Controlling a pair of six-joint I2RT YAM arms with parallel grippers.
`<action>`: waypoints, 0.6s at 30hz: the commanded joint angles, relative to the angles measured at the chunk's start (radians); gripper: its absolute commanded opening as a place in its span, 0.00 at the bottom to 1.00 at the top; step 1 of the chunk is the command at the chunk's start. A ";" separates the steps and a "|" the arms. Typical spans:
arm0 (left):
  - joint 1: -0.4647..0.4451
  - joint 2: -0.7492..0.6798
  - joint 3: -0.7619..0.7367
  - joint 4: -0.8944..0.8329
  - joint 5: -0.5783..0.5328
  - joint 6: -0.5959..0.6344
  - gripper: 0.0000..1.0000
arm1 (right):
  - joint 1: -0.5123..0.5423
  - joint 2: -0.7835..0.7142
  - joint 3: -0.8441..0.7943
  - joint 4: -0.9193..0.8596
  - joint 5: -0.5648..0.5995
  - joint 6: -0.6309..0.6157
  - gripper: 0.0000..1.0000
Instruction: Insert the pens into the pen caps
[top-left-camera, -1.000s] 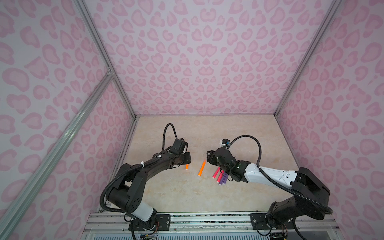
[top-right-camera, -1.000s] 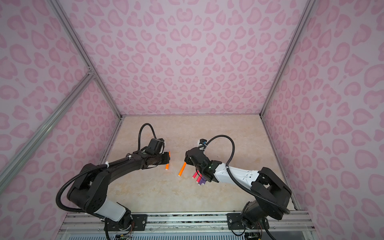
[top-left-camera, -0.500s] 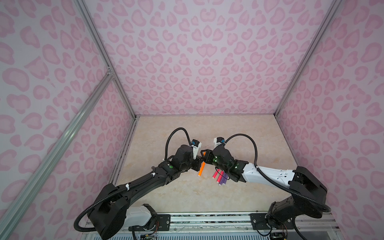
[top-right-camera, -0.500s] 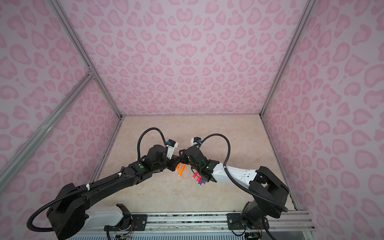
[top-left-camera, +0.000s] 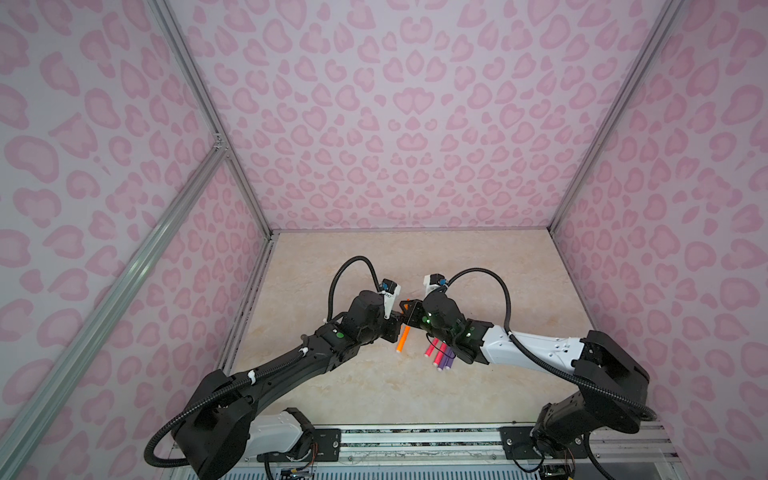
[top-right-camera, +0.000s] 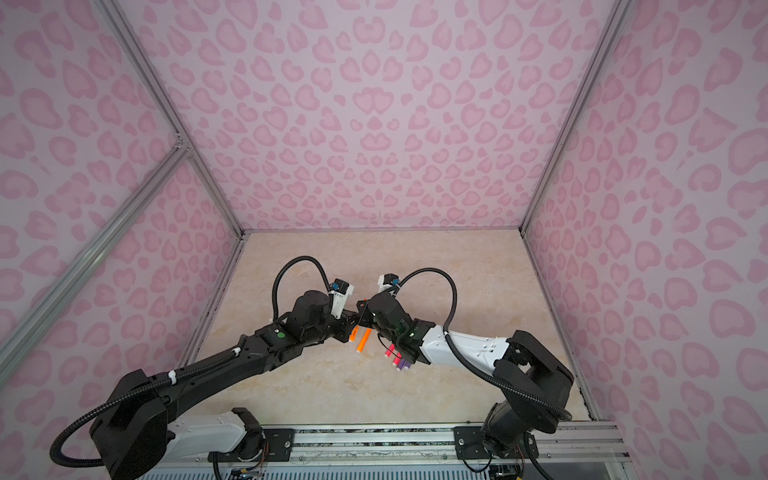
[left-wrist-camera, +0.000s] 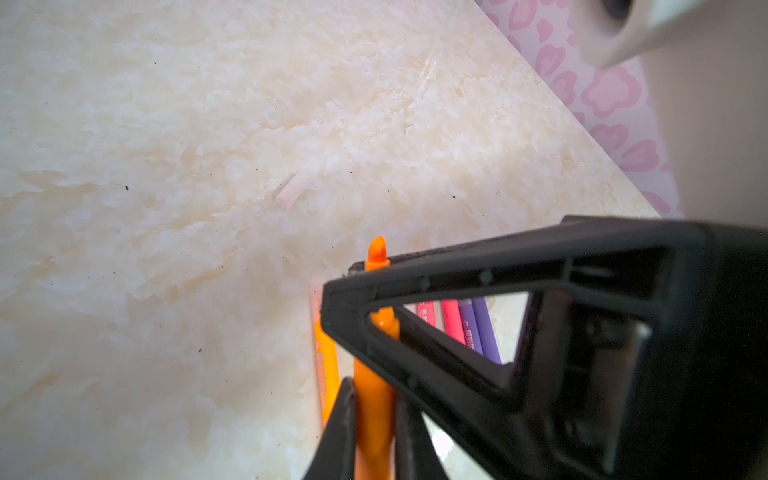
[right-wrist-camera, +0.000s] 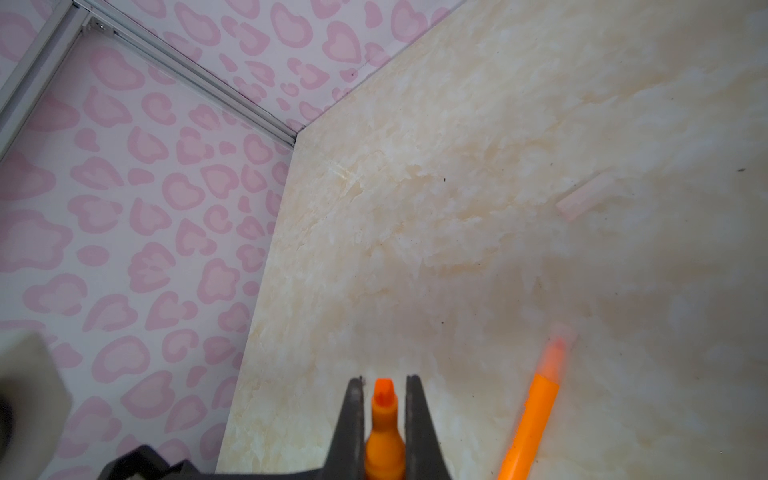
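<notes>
The left fingers (left-wrist-camera: 338, 436) are clamped on the barrel of an orange pen (left-wrist-camera: 374, 407). The right fingers (right-wrist-camera: 349, 436) are pressed together on the narrow neck of that same pen, just behind its tip. Both arms therefore hold one pen between them, raised off the counter (top-left-camera: 415, 266). This looks like a handover or a regrip, meant to steady the pen and aim it. The tip sticks out bare past the right fingers, probably so that it can enter a cap.

A loose pen cap (left-wrist-camera: 291, 193) lies on its side on the counter ahead of the tip, well apart from it. A second orange pen (right-wrist-camera: 528, 424) lies on the counter beside the meeting fingers. Its tip seems to be inside a pale sleeve already, though it is blurred. The pink and purple pens (top-left-camera: 439, 352) lie bunched beneath the right arm, waiting.
</notes>
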 joint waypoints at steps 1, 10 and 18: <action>-0.002 -0.006 -0.001 0.066 0.004 0.004 0.17 | 0.004 0.001 -0.011 0.006 -0.033 0.018 0.00; -0.002 -0.003 -0.004 0.075 0.009 0.001 0.23 | 0.018 -0.011 -0.023 0.020 -0.034 0.027 0.00; -0.003 -0.010 -0.013 0.089 0.030 0.004 0.32 | 0.016 -0.004 -0.024 0.040 -0.042 0.037 0.00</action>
